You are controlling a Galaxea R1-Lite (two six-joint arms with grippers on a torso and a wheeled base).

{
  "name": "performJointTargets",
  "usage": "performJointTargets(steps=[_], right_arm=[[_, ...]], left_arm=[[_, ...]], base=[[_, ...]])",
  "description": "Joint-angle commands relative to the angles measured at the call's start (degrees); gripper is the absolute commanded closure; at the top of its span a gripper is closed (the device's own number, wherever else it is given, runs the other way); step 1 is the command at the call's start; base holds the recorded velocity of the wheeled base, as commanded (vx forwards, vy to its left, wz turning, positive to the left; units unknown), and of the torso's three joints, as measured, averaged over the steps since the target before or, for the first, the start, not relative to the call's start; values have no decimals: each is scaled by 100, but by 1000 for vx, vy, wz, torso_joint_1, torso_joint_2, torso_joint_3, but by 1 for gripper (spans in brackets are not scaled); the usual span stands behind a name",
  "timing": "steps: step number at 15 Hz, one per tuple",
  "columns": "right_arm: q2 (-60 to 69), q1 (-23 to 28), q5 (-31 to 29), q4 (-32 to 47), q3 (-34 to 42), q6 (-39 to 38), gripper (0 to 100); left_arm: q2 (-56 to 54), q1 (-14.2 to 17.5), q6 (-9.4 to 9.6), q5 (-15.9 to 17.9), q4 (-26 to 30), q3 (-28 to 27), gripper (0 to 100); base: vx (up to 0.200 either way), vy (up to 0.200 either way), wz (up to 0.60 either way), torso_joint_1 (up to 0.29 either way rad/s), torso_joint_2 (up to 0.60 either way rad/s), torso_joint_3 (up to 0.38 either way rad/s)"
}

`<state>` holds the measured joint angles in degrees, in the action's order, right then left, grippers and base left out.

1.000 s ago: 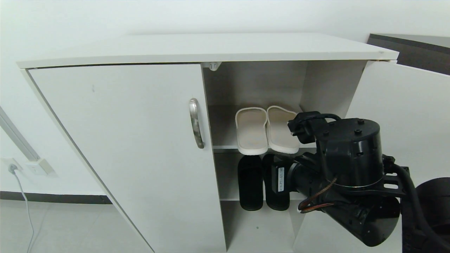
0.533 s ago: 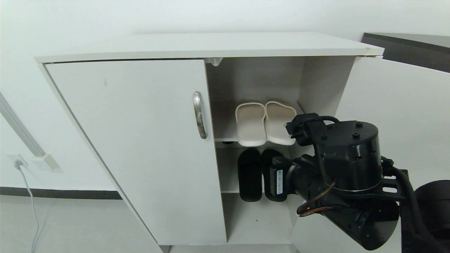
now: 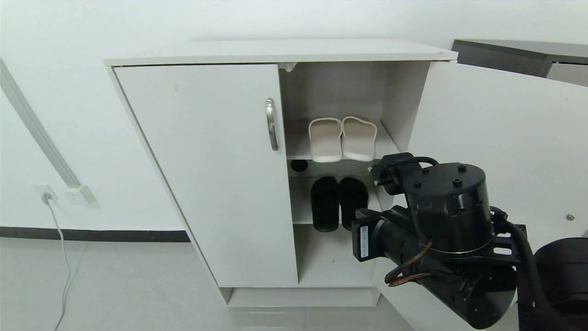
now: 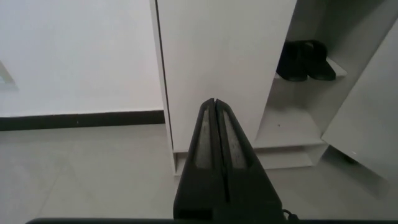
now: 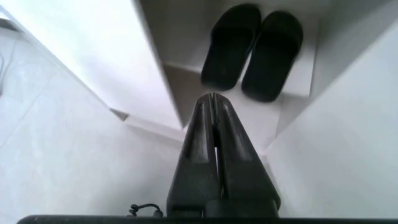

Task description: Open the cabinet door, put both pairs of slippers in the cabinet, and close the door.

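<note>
Open cabinet door (image 3: 500,147) fills frame right, nearer the right tool (image 5: 214,99); it and left tool (image 4: 214,102) are closed, empty.

Setting: a bare indoor room, of the test-room or entryway sort. Evidence: plain white wall (image 3: 59,55), black skirting strip (image 3: 92,234), pale tiled floor (image 3: 138,289), wall socket (image 3: 44,195) with a cable (image 3: 62,257) plugged in. Furniture: white cabinet (image 3: 275,48) shelving pale slippers (image 3: 342,138) and black slippers (image 3: 339,202).
</note>
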<state>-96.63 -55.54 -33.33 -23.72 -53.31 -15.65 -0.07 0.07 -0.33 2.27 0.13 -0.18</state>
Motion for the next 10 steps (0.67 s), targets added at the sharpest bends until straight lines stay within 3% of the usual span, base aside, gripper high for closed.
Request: performJointTargets(steps=[1,8,10], right_arm=[[-22,-1,2,-1,14,10,100],[-40,17,46,-10,84,-8,100],[-84,26,46,-10,128,-8,100]], left_arm=[[7,1,-2,2,-5,1,100],[7,1,-11,2,-5,1,100],[7,1,-20,2,-5,1,100]], base=[[-200,0,0,2,2,7],[-200,0,0,2,3,3],[0,0,0,0,0,0]])
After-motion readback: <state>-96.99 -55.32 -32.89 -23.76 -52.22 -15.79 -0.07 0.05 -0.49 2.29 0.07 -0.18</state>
